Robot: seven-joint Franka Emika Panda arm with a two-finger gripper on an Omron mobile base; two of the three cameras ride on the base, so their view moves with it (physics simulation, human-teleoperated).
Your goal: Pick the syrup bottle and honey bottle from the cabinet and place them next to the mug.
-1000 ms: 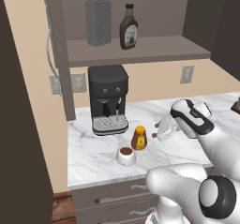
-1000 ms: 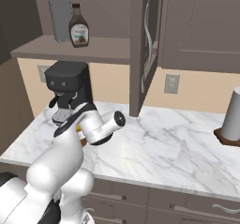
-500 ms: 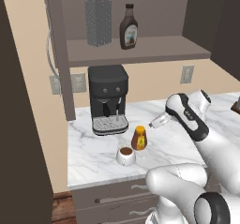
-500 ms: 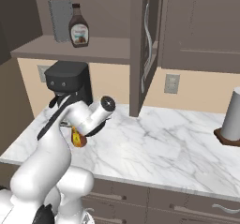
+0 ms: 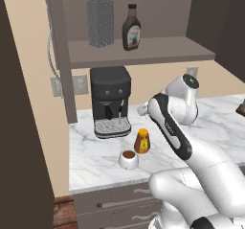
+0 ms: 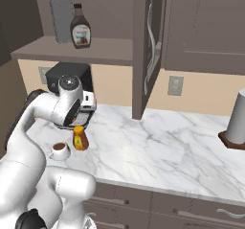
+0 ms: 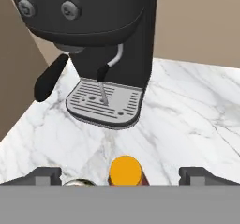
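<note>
The honey bottle [image 5: 142,141] [image 6: 80,138] stands upright on the marble counter, just right of the white mug [image 5: 128,159] [image 6: 60,150]. In the hand view its orange cap [image 7: 125,170] sits low between my fingertips. My gripper [image 7: 121,175] [image 6: 79,121] hangs open above the honey bottle, holding nothing, close in front of the coffee machine. The syrup bottle [image 5: 131,28] [image 6: 80,28] stands upright on the cabinet shelf [image 5: 158,48] [image 6: 43,48] above.
A black coffee machine [image 5: 111,101] [image 7: 93,21] stands on the counter behind the mug. A metal grater [image 5: 100,21] sits left of the syrup bottle on the shelf. An open cabinet door [image 6: 148,46] hangs to the right, and a grey cylinder [image 6: 238,118] stands far right.
My hand has swung up and left, from beside the honey bottle to above it near the coffee machine. The honey bottle and mug have stayed put.
</note>
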